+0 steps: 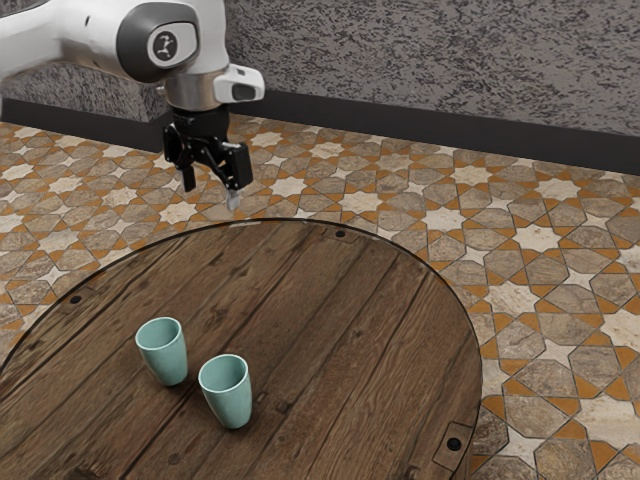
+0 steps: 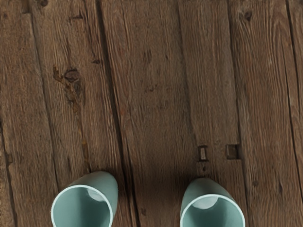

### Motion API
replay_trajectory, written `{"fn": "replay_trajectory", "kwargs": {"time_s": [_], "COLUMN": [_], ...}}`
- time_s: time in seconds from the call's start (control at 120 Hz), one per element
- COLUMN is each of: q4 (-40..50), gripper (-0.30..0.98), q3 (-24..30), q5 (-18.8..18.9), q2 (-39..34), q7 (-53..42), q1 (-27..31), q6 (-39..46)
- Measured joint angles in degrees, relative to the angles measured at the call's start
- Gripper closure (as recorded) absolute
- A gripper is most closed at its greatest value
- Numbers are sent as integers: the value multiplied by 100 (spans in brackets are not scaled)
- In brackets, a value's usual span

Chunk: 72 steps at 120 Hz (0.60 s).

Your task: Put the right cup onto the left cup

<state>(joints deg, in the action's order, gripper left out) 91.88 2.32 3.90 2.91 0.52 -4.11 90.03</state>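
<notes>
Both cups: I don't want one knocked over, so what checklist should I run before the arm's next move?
1. Upright: ok. The cup on the exterior view's left and the cup on the exterior view's right both stand mouth up on the table.
2. Room between them: ok. The wrist view shows bare wood between the cups.
3. Gripper open and holding nothing: ok.
4. Gripper down at a cup, ready to grasp: not ok. It hangs well above the table.
5. One cup fits into the other: cannot tell. They look alike in size.
</notes>
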Motion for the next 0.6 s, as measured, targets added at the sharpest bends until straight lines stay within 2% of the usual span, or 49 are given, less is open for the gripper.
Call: {"fn": "replay_trajectory", "kwargs": {"time_s": [0.158, 0.433, 0.6], "q4": [74, 1431, 2326], "gripper": [0, 1, 7], "q3": [10, 146, 927], "q5": [20, -274, -508], "q2": [-10, -440, -728], "q7": [17, 138, 366], "q1": [33, 99, 695], "q6": [146, 734, 1309]}}
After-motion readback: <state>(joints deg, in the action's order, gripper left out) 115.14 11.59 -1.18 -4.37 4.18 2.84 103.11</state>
